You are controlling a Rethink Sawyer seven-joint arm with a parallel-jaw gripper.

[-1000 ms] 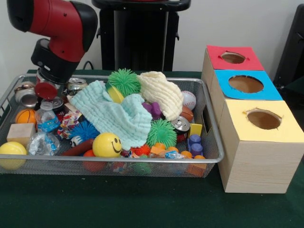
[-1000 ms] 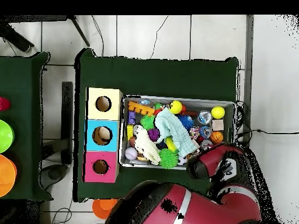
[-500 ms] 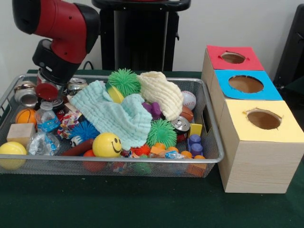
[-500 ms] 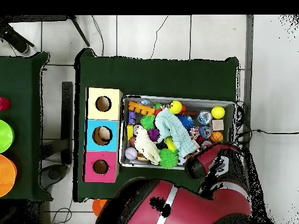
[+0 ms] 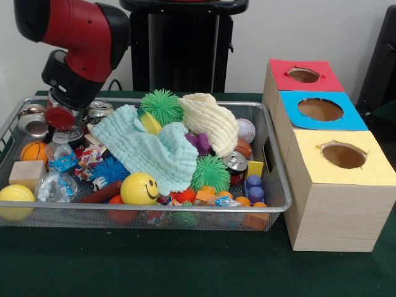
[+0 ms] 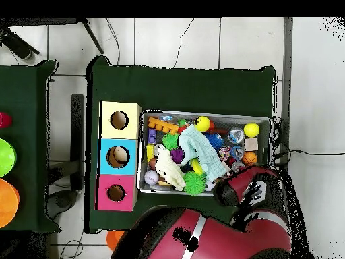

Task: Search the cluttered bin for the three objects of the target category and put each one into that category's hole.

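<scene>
Three holed boxes stand in a row just beside the wire bin (image 5: 272,207): a red-topped box (image 5: 304,75), a blue-topped box (image 5: 322,110) and a yellow-topped box (image 5: 344,156), each with a round hole in its top. The bin is packed with clutter: a mint cloth (image 5: 148,151) draped across the middle, a cream cloth (image 5: 210,120) beside it, a green spiky ball (image 5: 162,105) behind, a yellow smiley ball (image 5: 139,189) at the front, a baseball (image 5: 245,130), and crushed cans (image 5: 99,110) in the far corner. The gripper (image 5: 62,116) hangs over that far corner, touching or nearly touching the cans; its end is hidden by the arm's wrist, so whether it is apart or together cannot be told.
</scene>
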